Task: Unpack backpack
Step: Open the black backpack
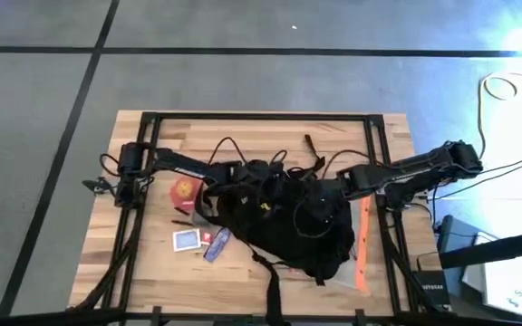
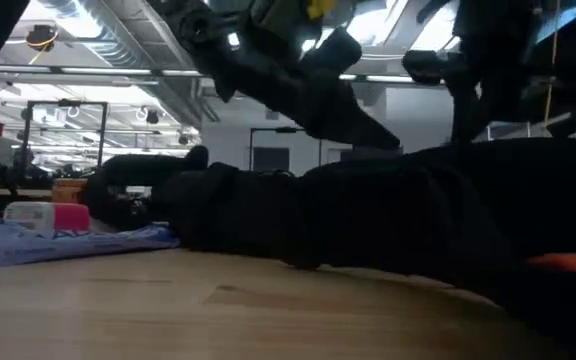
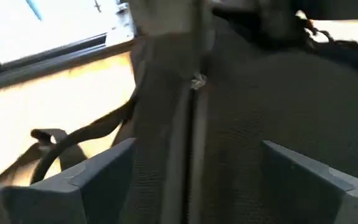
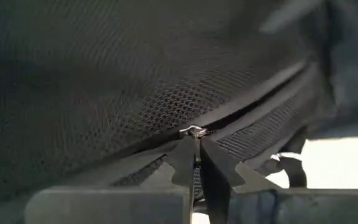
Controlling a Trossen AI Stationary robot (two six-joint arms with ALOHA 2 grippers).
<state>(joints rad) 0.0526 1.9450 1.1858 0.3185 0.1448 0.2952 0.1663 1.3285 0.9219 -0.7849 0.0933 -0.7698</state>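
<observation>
The black backpack (image 1: 288, 226) lies flat on the middle of the wooden table (image 1: 152, 272), its straps (image 1: 270, 290) trailing toward the near edge. My left gripper (image 3: 197, 180) is over the backpack's left part, open. Its fingers stand on either side of a closed zipper line (image 3: 191, 124) that ends at a small metal pull (image 3: 197, 81). My right gripper (image 4: 197, 165) is over the backpack's right part (image 1: 324, 195), shut on the pull tab of a zipper that runs below a mesh panel (image 4: 135, 81). My left gripper is close over the fabric, but I cannot tell whether its fingers touch it. My right gripper pinches the zipper's pull tab (image 4: 196, 148) between its two fingertips, just behind the metal slider (image 4: 191, 131). The backpack rests on the table.
On the table left of the backpack lie a red round item (image 1: 186, 188), a blue-and-white card (image 1: 186, 239) and a blue packet (image 1: 217, 243). An orange strip (image 1: 363, 249) lies along its right side. A black frame (image 1: 261, 116) borders the table; cables trail over the backpack.
</observation>
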